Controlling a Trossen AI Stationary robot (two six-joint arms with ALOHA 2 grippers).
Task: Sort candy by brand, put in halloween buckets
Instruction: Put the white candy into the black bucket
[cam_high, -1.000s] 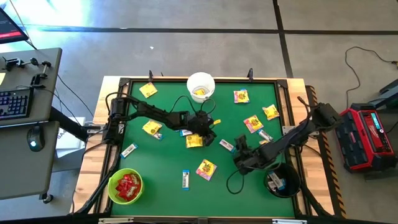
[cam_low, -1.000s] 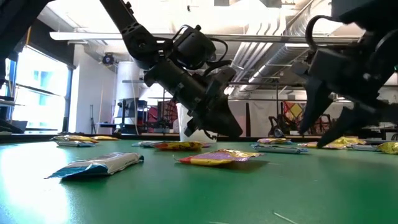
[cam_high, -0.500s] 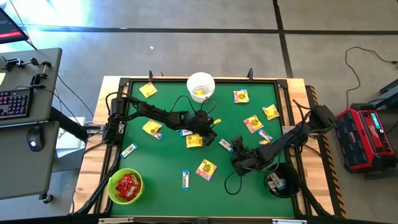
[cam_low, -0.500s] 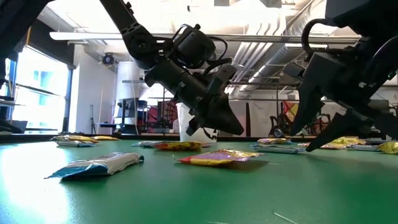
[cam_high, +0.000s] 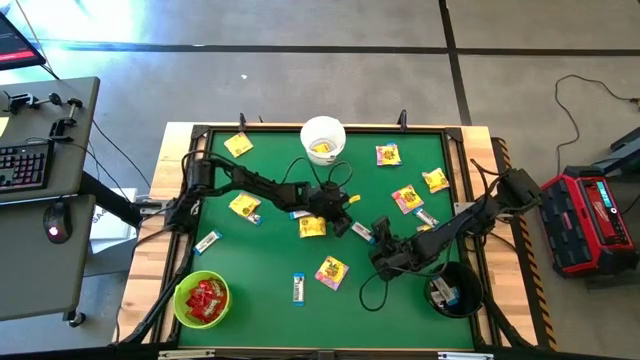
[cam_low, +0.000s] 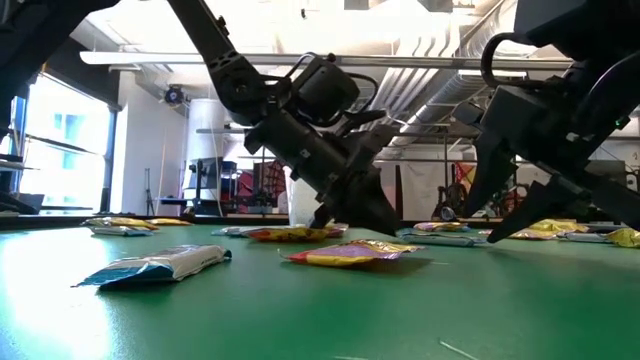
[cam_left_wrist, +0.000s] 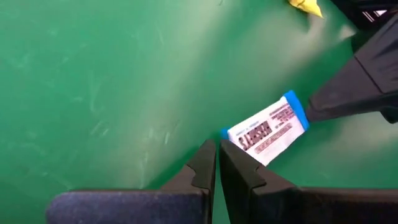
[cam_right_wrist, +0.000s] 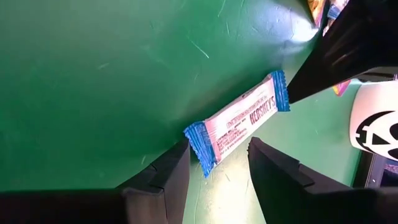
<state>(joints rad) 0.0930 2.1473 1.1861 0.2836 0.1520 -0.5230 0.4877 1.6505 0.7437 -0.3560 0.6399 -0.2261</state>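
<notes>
Mid-table, the left gripper (cam_left_wrist: 216, 163), jaws pressed together and empty, meets one end of a white-and-blue bar (cam_right_wrist: 239, 121); the right gripper (cam_right_wrist: 216, 163), jaws spread, straddles the other end. Bare green table (cam_high: 270, 265) lies beside both.

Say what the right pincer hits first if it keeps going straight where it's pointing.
Likely the white-and-blue bar lying just ahead of the open right pincer. Beyond its far end sits the shut left pincer, though depth is unclear.
</notes>
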